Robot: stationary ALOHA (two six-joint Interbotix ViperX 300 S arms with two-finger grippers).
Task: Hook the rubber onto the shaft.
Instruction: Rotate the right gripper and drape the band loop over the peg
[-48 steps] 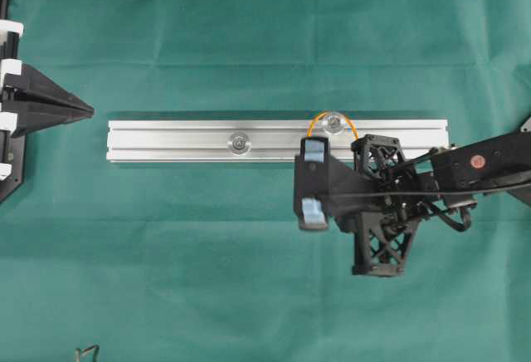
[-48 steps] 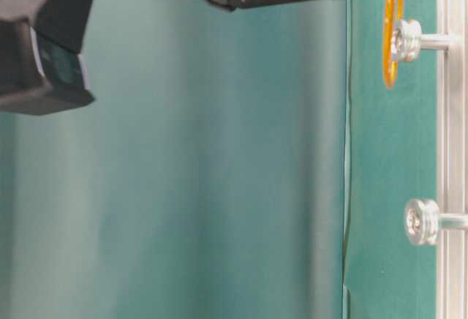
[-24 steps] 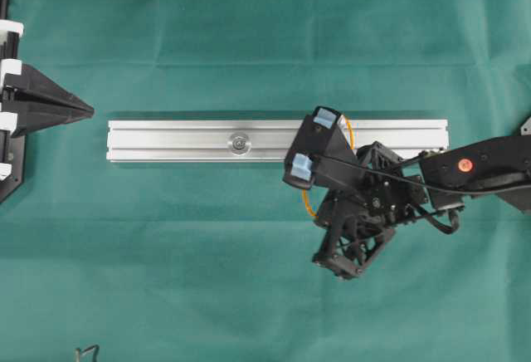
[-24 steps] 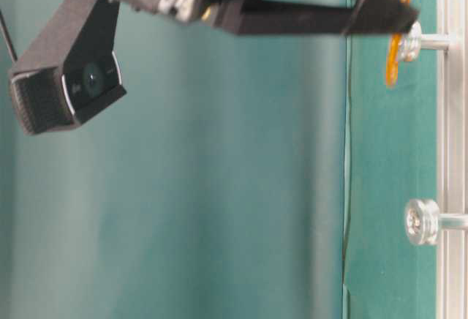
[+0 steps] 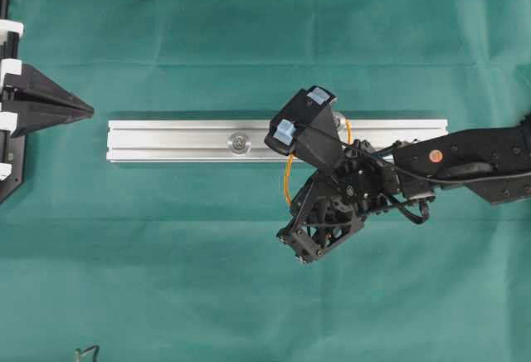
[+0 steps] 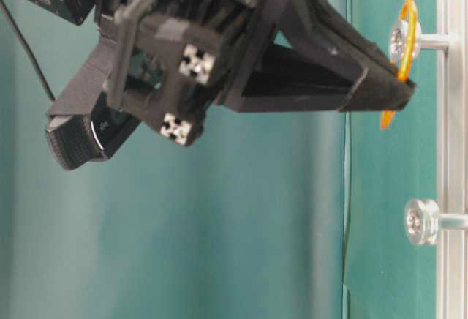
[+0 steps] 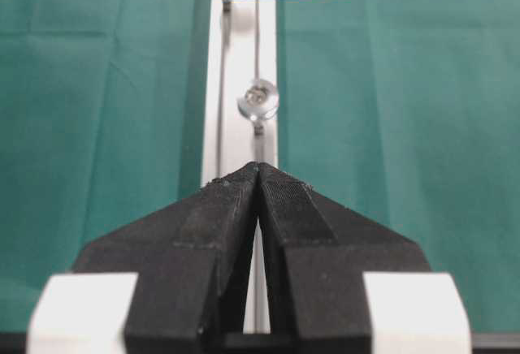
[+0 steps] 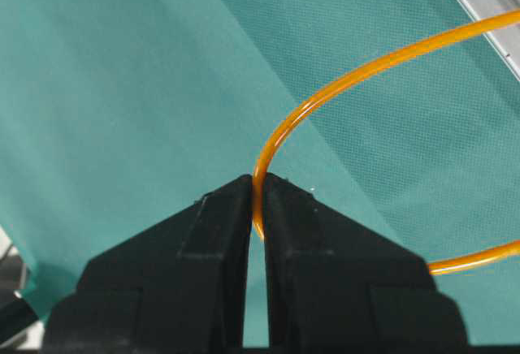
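The rubber (image 8: pixel 325 94) is a thin orange loop, and my right gripper (image 8: pixel 258 200) is shut on it. In the table-level view the rubber (image 6: pixel 406 13) runs round the head of the upper shaft (image 6: pixel 398 39), with the right gripper (image 6: pixel 398 94) pinching it just below. From overhead, the rubber (image 5: pixel 287 181) stretches off the silver rail (image 5: pixel 166 140) toward the table's front. The other shaft (image 5: pixel 240 141) stands bare. My left gripper (image 5: pixel 90 111) is shut and empty off the rail's left end. Its own view looks along the rail from the left gripper (image 7: pixel 258 167).
Green cloth (image 5: pixel 249 38) covers the whole table. The right arm (image 5: pixel 465 158) reaches in from the right edge, and its wrist camera (image 5: pixel 303 119) hides part of the rail. A small dark wire shape (image 5: pixel 85 351) lies at the front left.
The right gripper has rolled and swung left, keeping its hold. The rubber, which hung close by the shaft, is now drawn out across the rail. The left arm is still.
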